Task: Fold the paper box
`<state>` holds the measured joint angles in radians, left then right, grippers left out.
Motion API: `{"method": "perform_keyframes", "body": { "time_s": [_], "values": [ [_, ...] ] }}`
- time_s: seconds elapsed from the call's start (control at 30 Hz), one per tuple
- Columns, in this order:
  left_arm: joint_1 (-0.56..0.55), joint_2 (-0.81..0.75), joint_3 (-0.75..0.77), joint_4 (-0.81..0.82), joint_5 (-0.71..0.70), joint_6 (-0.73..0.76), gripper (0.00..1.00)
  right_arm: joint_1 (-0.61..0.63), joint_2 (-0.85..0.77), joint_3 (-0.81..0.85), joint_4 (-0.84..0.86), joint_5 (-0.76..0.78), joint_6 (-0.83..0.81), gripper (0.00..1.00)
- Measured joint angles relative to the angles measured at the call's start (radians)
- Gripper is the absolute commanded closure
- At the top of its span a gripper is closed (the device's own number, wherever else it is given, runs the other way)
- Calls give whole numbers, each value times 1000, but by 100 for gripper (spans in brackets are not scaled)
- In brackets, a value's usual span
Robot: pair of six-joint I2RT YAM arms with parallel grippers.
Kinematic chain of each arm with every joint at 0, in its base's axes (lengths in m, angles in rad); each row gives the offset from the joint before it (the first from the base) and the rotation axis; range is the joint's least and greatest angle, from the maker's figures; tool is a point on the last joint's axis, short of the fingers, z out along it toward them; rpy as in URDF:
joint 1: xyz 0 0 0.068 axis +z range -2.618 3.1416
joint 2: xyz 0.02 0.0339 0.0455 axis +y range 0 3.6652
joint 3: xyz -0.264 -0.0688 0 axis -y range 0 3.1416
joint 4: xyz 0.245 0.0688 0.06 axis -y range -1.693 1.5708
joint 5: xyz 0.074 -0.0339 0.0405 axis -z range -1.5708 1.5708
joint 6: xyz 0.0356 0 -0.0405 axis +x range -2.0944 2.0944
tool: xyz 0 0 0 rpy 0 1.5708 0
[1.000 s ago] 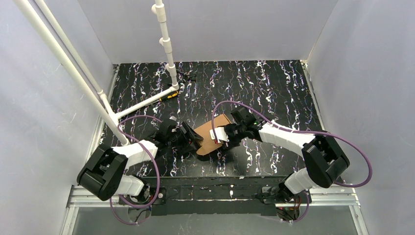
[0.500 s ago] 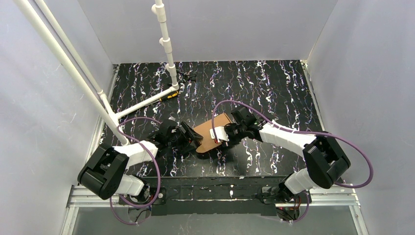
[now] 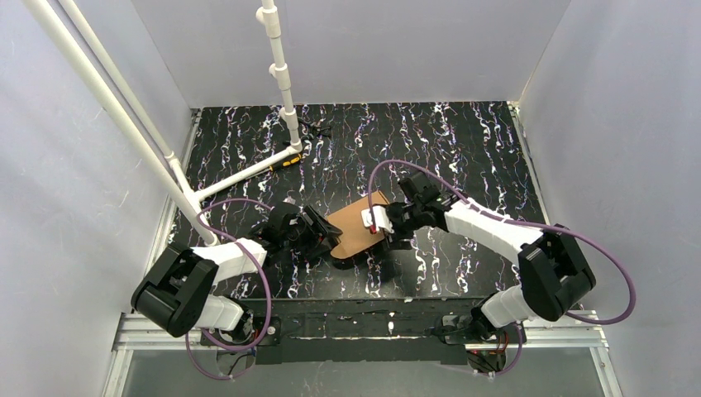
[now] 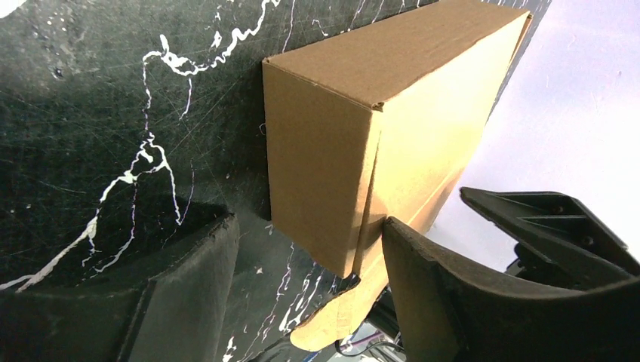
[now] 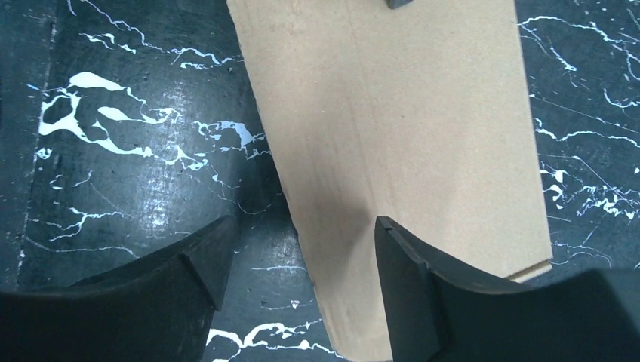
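Brown paper box (image 3: 357, 227) looks folded shut (contents hidden) on table (image 3: 455, 141).

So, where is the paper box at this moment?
In the top view, the paper box lies near the middle of the table, between the left claw on its left and the right claw on its right.

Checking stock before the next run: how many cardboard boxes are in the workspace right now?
1. The paper box sits near the middle of the table, between the left gripper and the right gripper. No other cardboard shows, though the arms could hide a small piece.
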<state>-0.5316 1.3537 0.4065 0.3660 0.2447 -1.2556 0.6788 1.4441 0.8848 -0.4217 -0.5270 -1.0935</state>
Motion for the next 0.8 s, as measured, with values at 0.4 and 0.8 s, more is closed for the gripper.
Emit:
{"method": "perform_keyframes", "body": {
  "time_s": [0.4, 0.8],
  "values": [
    [1, 24, 0, 19, -1, 17, 42, -94, -28, 37, -68, -180, 56, 25],
    [1, 27, 1, 41, 2, 50, 48, -351, 57, 2, 410, -258, 780, 7]
  ]
}}
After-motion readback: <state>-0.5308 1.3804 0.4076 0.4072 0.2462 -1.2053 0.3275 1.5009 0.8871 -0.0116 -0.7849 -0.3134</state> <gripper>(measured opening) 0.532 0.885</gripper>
